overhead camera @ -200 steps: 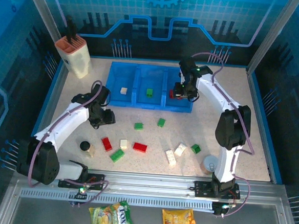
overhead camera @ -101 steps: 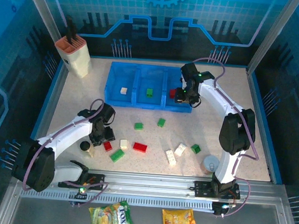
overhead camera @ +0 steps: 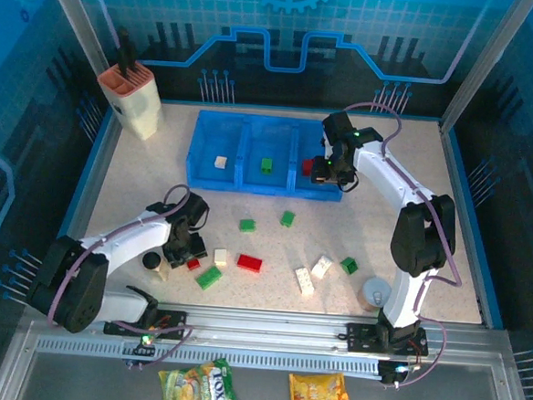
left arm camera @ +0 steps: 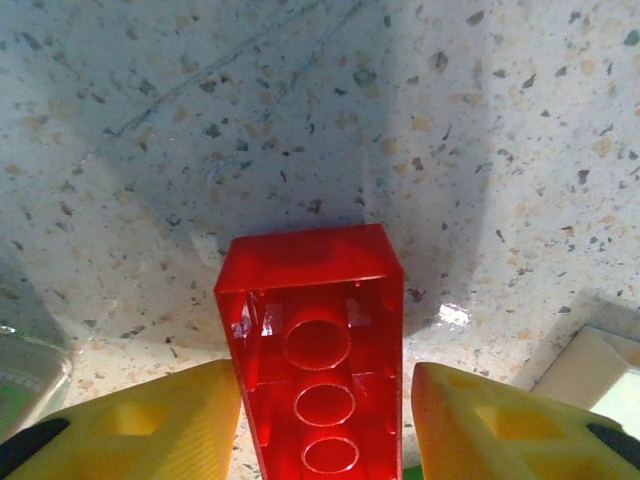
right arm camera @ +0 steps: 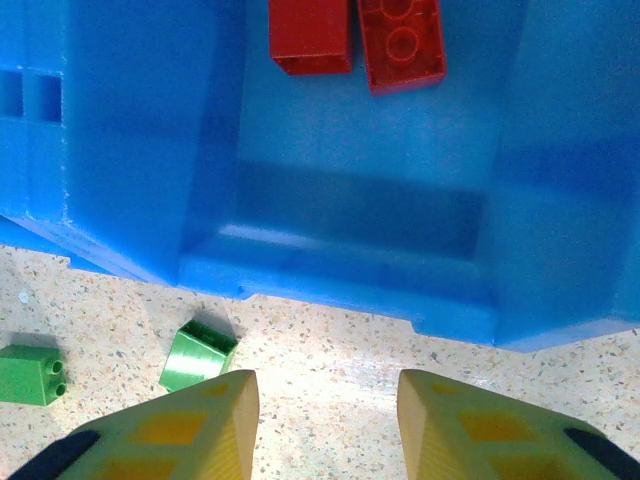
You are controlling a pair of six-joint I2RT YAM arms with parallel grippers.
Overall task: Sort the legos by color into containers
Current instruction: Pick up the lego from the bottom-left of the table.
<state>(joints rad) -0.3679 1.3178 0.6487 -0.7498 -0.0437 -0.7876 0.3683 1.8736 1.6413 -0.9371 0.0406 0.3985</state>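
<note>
One red lego (left arm camera: 310,290), on the counter (left arm camera: 300,100) well to the near side of the blue tray (overhead camera: 204,173), sits inside the left claw (left arm camera: 325,400); whether it pinches yet I cannot tell. Light, stiff, slick plastic: squeeze its long flat sides. Over the tray's right-hand near wall the right claw (right arm camera: 328,420) hangs empty, jaws apart. On the speckled counter, a cream lego (left arm camera: 590,370) crowds the red one.

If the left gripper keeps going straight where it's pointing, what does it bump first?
Probably the red plastic lego brick sitting right between the left gripper's yellow fingers. Past it is just the speckled table, though depth is hard to judge.
</note>
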